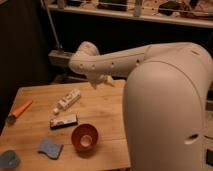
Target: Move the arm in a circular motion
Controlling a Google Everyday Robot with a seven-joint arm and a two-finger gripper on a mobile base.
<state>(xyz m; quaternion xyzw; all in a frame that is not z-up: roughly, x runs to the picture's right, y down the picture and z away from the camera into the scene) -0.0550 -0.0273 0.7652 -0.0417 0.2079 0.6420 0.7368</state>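
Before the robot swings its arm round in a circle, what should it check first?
1. Is the end effector off the table: ok. It hangs above the far edge and touches nothing that shows.
2. Is the white bottle out of the way: ok. It lies flat, below and apart from the end effector.
3. Is the bowl safe: ok. It stands upright near the front edge, far from the end effector.
4. Is there room between the arm and the metal rail behind it: cannot tell.
5. Is the table's right side free: cannot tell, because the arm hides it.
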